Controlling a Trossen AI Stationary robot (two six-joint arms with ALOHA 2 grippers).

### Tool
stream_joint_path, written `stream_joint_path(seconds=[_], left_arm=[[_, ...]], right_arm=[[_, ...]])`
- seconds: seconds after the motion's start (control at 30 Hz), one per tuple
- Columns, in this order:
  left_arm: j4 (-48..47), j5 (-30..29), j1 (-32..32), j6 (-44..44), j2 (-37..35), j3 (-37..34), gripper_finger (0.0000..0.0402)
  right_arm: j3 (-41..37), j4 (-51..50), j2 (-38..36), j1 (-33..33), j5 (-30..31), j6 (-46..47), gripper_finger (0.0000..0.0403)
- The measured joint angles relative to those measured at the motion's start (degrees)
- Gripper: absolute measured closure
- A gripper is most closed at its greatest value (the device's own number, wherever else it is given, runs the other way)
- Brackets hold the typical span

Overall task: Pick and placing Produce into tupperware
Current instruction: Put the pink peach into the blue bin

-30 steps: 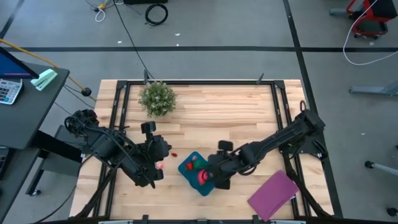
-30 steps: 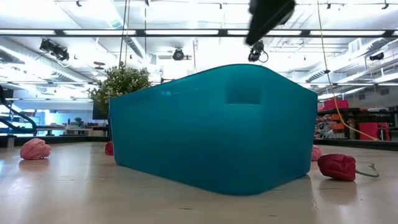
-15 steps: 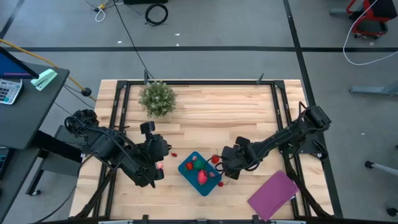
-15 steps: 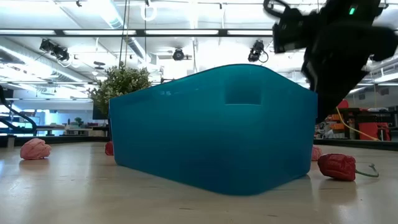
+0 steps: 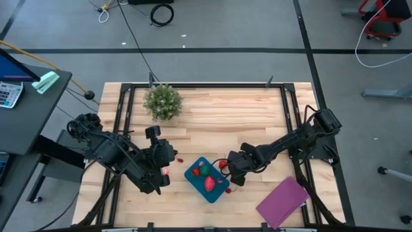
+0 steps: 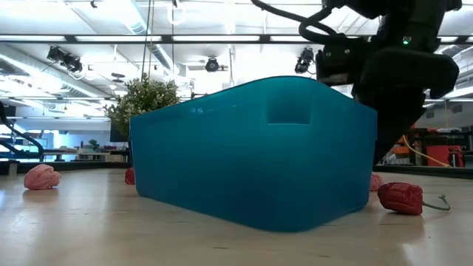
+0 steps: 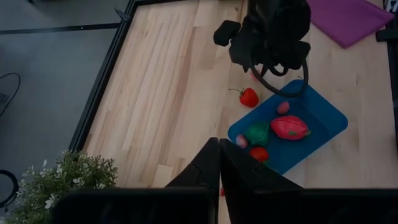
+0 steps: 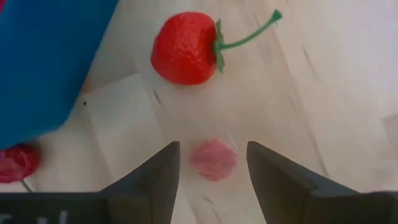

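Note:
The teal tupperware sits near the table's near middle and fills the low view. It holds a green piece, a large pink-red fruit and some small red and pink ones. My right gripper is open, low beside the container's right far corner. Its fingers stand on either side of a small pink piece lying on the wood, without touching it. A stemmed strawberry lies just beyond. My left gripper is shut and waits left of the container.
A potted plant stands at the far left and a purple rectangle lies at the near right. Loose produce lies on the wood: a small red piece, a pink one by my left gripper, and a red one right of the container.
My right gripper has drawn away from over the tupperware toward the table's right and far side. It has then come down beside the container's right far corner, over the small pink piece. My left arm has kept still.

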Motion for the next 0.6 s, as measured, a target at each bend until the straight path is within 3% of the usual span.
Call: stream_joint_path(seconds=[0.17, 0.4, 0.6], left_arm=[[0.01, 0.02, 0.0, -0.02, 0.0, 0.0, 0.0385], [0.01, 0.02, 0.0, 0.0, 0.0, 0.0, 0.0391], [0.01, 0.02, 0.0, 0.0, 0.0, -0.02, 0.0379]], right_arm=[[-4.06, 6.0, 0.0, 0.02, -0.21, 5.07, 0.0209], [-6.04, 6.69, -0.04, 0.06, 1.11, 5.7, 0.0213], [-4.59, 6.8, 0.0, 0.03, 1.31, 3.92, 0.0276]])
